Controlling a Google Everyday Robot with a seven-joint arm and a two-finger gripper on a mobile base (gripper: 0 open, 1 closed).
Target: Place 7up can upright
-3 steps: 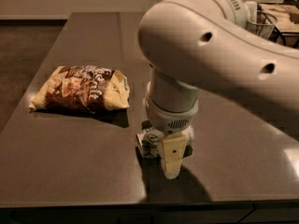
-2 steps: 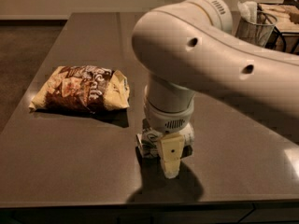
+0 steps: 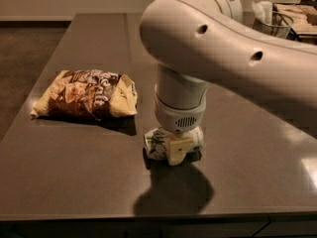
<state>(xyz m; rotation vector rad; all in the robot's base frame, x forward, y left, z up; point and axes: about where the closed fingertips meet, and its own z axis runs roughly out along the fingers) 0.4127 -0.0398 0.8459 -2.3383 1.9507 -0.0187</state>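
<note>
Dark brown and faintly glossy, the table (image 3: 89,182) fills most of the view, with a pale wall along the top edge and dull carpet off to the left; a crumpled snack bag (image 3: 86,94), yellow and brown, lies flat on the table's left half; at the far right corner stands a wire basket (image 3: 273,23) with something white poking out of it. The robot's thick cream arm (image 3: 233,53) sweeps in from the upper right and turns straight down over the front middle of the table; the gripper (image 3: 173,155) hangs at its end, right down at the surface, casting a round shadow towards the front edge. The 7up can (image 3: 157,144) sits in the gripper, well apart from the snack bag and to its right; its white side with green lettering shows at the gripper's left and its other end at the right, and it looks to lie sideways rather than upright; whether the gripper is clamped on the can or merely set around it, I cannot tell, nor whether the can touches the table.
</note>
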